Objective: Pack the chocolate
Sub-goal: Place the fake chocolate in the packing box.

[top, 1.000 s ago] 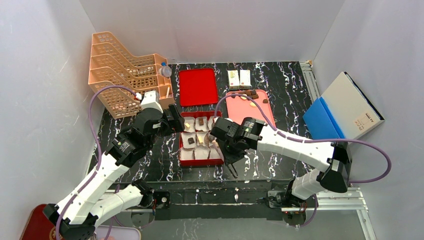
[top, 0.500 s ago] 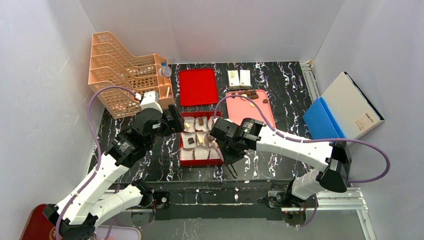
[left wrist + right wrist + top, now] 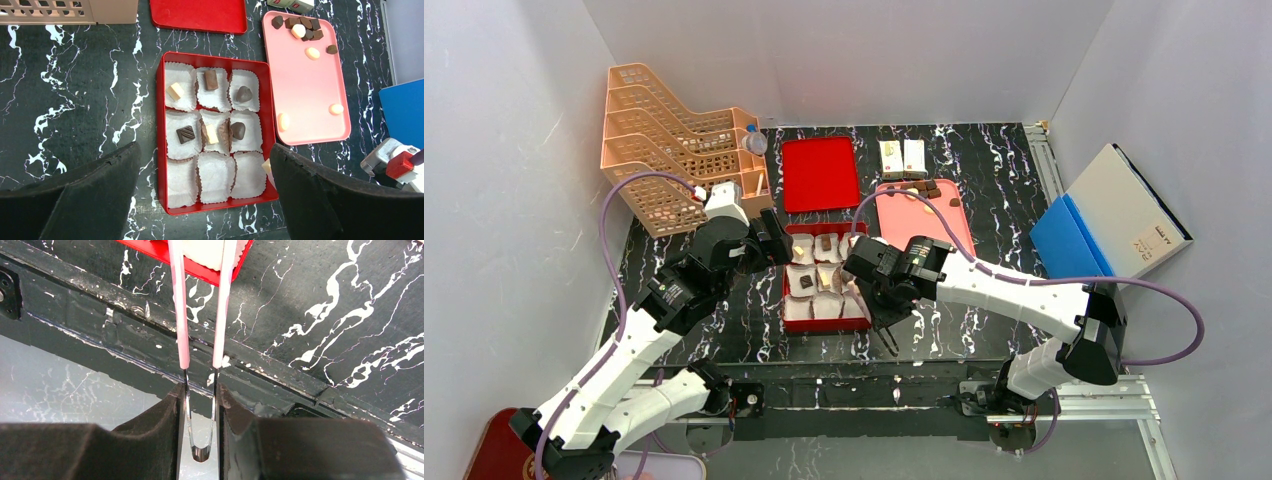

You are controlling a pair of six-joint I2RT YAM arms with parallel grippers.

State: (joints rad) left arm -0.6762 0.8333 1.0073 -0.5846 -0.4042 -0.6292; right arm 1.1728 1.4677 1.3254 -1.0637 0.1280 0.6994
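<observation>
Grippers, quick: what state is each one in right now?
Left gripper: open, holding nothing.
Right gripper: closed on the tweezers.

Left hand wide open, pointing more sideways than down. Right hand clamped on tweezers, arm bent inward.

Right tool holding still.

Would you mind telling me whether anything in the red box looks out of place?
No; the pale chocolate at the right edge of the near-right paper cup is at the tweezers' tips, above the box, not set down like the others. It is partly hidden, so this is uncertain.
</observation>
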